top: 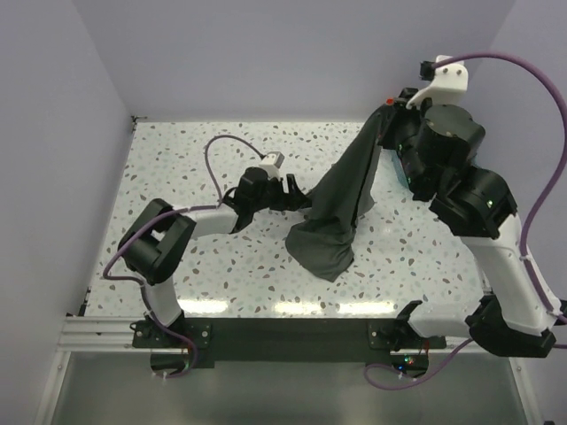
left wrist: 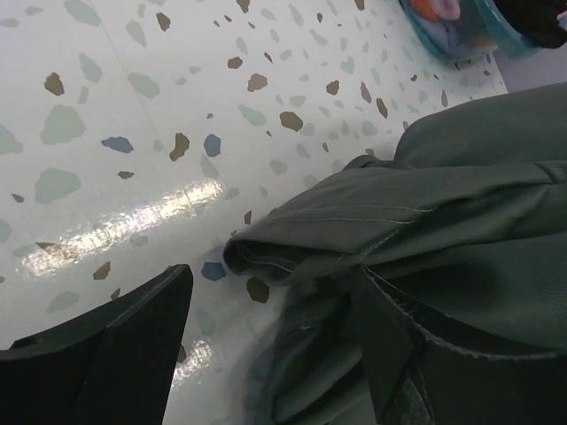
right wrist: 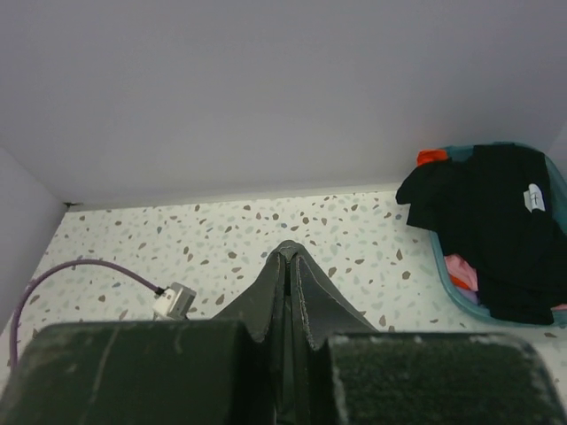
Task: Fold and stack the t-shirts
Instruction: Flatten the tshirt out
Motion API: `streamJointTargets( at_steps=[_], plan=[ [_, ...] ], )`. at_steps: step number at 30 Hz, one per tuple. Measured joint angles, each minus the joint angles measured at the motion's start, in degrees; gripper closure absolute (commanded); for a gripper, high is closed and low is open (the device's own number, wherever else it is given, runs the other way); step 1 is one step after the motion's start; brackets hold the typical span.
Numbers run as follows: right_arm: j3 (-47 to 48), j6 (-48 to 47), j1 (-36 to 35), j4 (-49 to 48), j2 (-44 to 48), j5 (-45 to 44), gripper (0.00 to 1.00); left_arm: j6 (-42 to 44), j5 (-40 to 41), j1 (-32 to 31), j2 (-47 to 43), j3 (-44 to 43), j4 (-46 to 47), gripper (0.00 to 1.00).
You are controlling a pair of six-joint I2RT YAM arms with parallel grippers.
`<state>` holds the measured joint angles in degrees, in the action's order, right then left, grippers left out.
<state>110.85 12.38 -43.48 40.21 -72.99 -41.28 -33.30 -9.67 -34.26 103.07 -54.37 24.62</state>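
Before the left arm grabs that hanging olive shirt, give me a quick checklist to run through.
1. Right gripper clamped on the olive shirt: ok.
2. Shirt lifted off the table: not ok, its lower end rests there.
3. Left gripper open: ok.
4. Hem in front of the left fingers: ok.
5. Black shirt in the teal tub, out of the way: ok.

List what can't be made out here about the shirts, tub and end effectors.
Left end effector: left wrist view, one finger hides part of the olive shirt; contact unclear.
Teal tub: top view, right arm blocks it; wrist views crop it.
White mark on black shirt: right wrist view, too small to read.
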Motion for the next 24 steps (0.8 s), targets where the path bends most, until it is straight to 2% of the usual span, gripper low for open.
streamJointTargets(
  at_steps=[5,18,24],
  plan=[
    [-2.2,0.2,0.0,0.7,4.3,-0.1,1.0,-0.1,-4.0,-0.2,5.6,0.0,6.2,0.24],
    [-4.4,0.4,0.0,3.0,4.4,-0.2,1.0,-0.3,-9.4,-4.7,12.2,-1.8,15.9,0.3],
    [-4.4,0.4,0.0,3.1,4.4,-0.2,1.0,-0.1,-9.4,-5.2,15.5,-6.6,16.1,0.4]
  ],
)
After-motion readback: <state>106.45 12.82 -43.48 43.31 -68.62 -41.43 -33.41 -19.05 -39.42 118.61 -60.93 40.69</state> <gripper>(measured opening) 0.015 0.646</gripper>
